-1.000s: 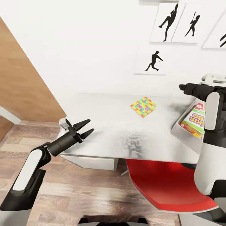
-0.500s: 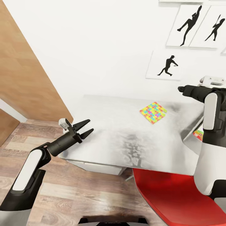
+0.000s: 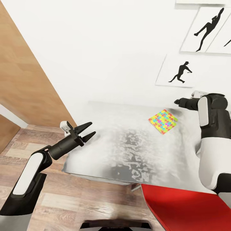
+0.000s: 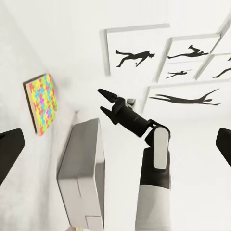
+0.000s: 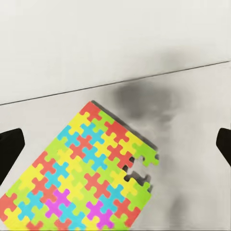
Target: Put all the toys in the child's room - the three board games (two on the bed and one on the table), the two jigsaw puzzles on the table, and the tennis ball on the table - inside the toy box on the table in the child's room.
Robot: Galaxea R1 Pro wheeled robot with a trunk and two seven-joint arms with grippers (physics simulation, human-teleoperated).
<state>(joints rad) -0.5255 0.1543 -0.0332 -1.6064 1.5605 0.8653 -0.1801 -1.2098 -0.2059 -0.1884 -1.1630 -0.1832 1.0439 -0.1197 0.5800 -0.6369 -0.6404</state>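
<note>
The right gripper (image 3: 177, 102) hovers above the far side of the table (image 3: 128, 150), jaws spread wide and empty; in the right wrist view its dark fingertips (image 5: 10, 144) sit at either edge with the jigsaw puzzle (image 5: 82, 168) lying between and below them. The left gripper (image 3: 86, 130) hangs off the table's near-left corner, at about nine o'clock from the puzzle, its two fingers parted and holding nothing.

Largest first: the light grey table fills the middle of the head view, a red chair (image 3: 189, 208) tucked at its near edge at five o'clock. The toy box (image 4: 84, 173), a pale grey lidless bin, shows in the left wrist view just beside the puzzle. What is inside it cannot be seen from here. The puzzle itself (image 3: 163, 121) lies flat on the tabletop at about two o'clock, close to the wall.

It looks thin, light and fairly stiff, a sheet with almost no edge to pinch. A top-down grasp would likely slip; a corner or the notched edge where a piece is missing seems the best hold, perhaps after sliding it to the table's rim.

No brand or writing can be read; the wall prints (image 3: 179, 70) carry only black baseball-player silhouettes.
</note>
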